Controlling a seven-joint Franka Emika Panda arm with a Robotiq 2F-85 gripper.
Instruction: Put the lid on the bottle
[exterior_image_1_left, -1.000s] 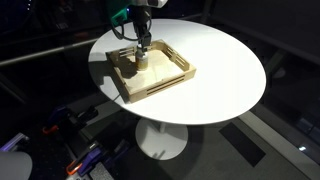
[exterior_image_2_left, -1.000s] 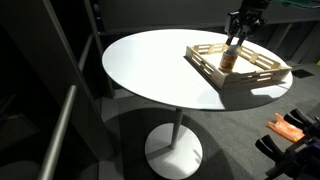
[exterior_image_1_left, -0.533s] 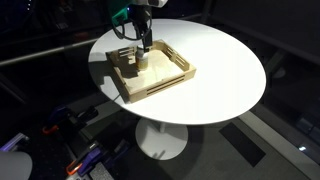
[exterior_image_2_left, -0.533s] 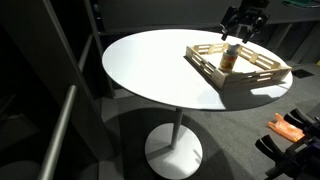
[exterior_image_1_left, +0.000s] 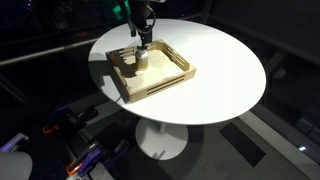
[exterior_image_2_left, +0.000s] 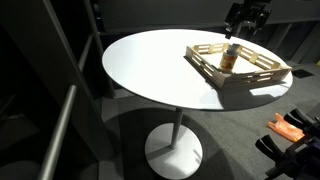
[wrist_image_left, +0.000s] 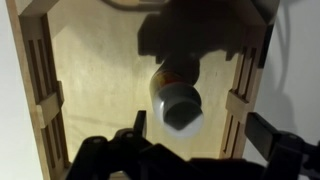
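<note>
gripper (exterior_image_2_left: 241, 30) is seen with jaws spread and nothing held, just above the bottle (exterior_image_2_left: 229, 60), which stands in the wooden tray (exterior_image_2_left: 262, 73). the lid (wrist_image_left: 182, 108) appears seated on it; only withdrawal is judged left.

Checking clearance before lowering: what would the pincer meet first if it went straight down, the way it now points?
Most likely the top of the small greyish cylindrical bottle, which stands in the square wooden tray almost directly beneath the open pincer. How big the gap between them is cannot be judged.
</note>
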